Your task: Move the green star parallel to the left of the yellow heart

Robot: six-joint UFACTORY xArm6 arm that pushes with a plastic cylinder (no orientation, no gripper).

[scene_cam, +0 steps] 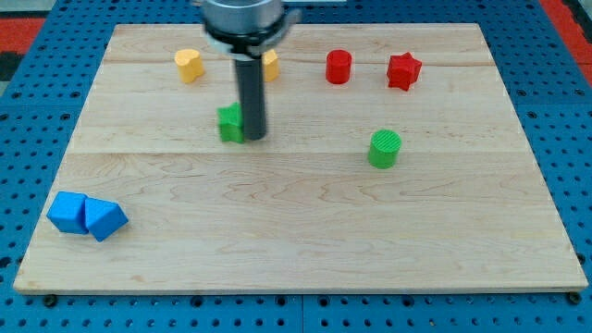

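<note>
Touching green star [229, 123] with my tip [253, 138], yellow heart [189, 65] above-left, no gripper.

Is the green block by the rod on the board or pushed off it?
On the board: the green block sits on the wooden board, well inside its edges, with my tip against its right side.

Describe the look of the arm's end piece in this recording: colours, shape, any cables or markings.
A straight, dark grey to black cylindrical rod hangs from a wider, round metallic grey housing with a black band, cut off at the view's top. My tip is blunt and plain. No cables, labels or markings show.
</note>
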